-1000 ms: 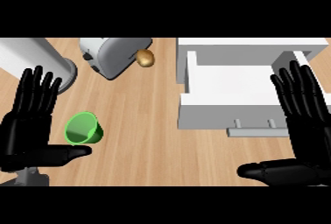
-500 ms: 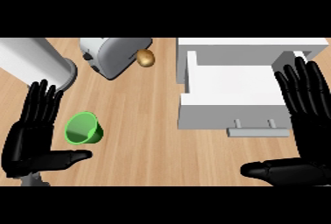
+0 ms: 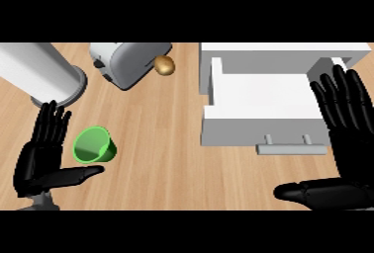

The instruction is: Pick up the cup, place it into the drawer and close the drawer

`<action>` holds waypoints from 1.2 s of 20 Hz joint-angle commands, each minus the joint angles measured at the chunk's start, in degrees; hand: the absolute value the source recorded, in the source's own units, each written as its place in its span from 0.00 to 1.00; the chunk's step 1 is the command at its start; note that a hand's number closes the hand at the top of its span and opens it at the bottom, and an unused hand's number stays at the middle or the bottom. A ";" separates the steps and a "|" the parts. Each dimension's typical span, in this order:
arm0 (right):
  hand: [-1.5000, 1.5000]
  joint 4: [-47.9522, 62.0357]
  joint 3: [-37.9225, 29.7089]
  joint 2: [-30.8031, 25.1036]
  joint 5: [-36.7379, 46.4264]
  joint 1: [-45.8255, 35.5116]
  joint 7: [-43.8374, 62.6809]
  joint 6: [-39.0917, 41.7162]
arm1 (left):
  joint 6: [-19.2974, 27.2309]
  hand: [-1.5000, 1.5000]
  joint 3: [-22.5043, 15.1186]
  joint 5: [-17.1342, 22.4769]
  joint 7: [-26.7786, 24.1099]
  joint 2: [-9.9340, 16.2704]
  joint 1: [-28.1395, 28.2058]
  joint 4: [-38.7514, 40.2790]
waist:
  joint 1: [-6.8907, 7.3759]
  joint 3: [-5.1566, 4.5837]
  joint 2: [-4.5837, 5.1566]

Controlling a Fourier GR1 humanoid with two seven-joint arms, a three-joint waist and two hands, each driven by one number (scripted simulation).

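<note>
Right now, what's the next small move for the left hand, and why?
Probably curl the left hand around the cup. The cup stands upright between the straight fingers and thumb, not yet held, and the drawer already stands open.

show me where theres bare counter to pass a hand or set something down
The widest bare patch is the wood between the cup and the drawer, running from the toaster to the near edge. The drawer's inside is also bare. It is crowded at far left, where the grey cylinder, toaster and brown item cluster, and around the left hand beside the cup.
</note>
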 commanded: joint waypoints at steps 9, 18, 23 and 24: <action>0.00 0.44 -0.34 0.56 0.28 1.65 -2.22 0.89 | -2.64 0.00 1.58 -2.01 -11.86 1.34 -2.84 18.59 | -0.07 0.01 0.01; 0.00 -1.71 -0.99 -0.14 -1.54 3.65 -1.34 2.57 | -3.17 0.00 3.59 -2.61 -20.43 3.24 -6.40 31.15 | -0.17 0.01 -0.01; 0.00 -2.12 0.67 0.59 -0.83 0.12 1.84 0.88 | -3.54 0.00 5.28 -2.85 -26.81 4.88 -13.82 45.55 | -0.27 -0.01 0.05; 0.00 -0.42 -1.44 -0.49 -2.29 0.02 0.47 2.24 | -6.26 0.00 5.96 -2.65 -30.41 6.77 -12.91 47.82 | -0.23 -0.01 0.06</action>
